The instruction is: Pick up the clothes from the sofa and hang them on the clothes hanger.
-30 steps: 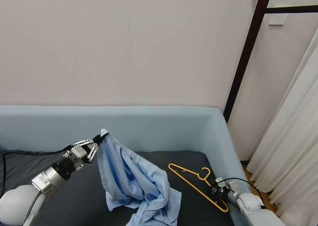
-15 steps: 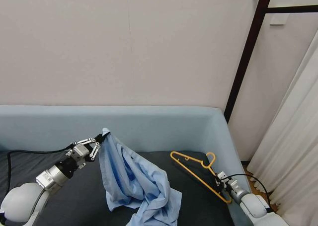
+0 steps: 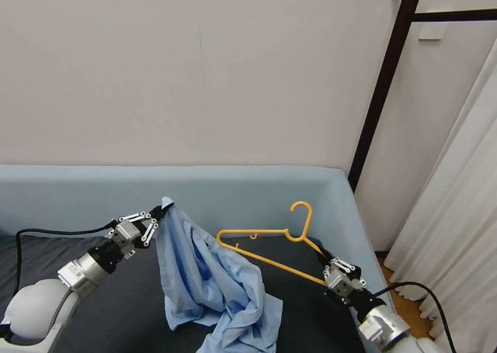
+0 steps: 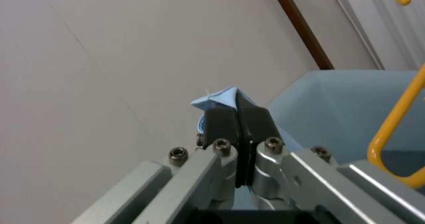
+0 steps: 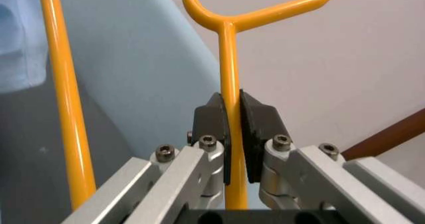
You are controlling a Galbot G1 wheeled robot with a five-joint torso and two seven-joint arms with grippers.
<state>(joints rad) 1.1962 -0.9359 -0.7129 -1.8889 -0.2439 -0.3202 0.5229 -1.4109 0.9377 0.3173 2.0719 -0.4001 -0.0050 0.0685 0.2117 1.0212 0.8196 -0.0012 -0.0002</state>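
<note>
- Currently the left gripper (image 3: 161, 211) is held raised in front of the sofa (image 3: 256, 184) backrest, clenched on a top corner of the light blue shirt (image 3: 206, 283).
- In the left wrist view, a small peak of blue fabric is pinched between the black pads (image 4: 220, 127) and pokes out past the tips.
- From that pinch point the shirt is draped straight down below the left gripper. Its lower part is piled on the dark seat cushion (image 3: 116, 310), between the two grippers.
- The right gripper (image 3: 331, 267) is positioned high over the seat near the sofa's right arm, clamped on the orange hanger (image 3: 252, 231).
- In the right wrist view, one thin orange rod is gripped between its pads, and a curved loop of the hanger is seen beyond the tips.
- The hanger is lifted clear of the cushion. Its body is extended from the right gripper toward the left gripper, hook uppermost, with the far end just beside the hanging shirt. Contact there cannot be told.
- A dark wooden rack pole (image 3: 380, 97) is seen above and behind the right gripper, well apart from it.
</note>
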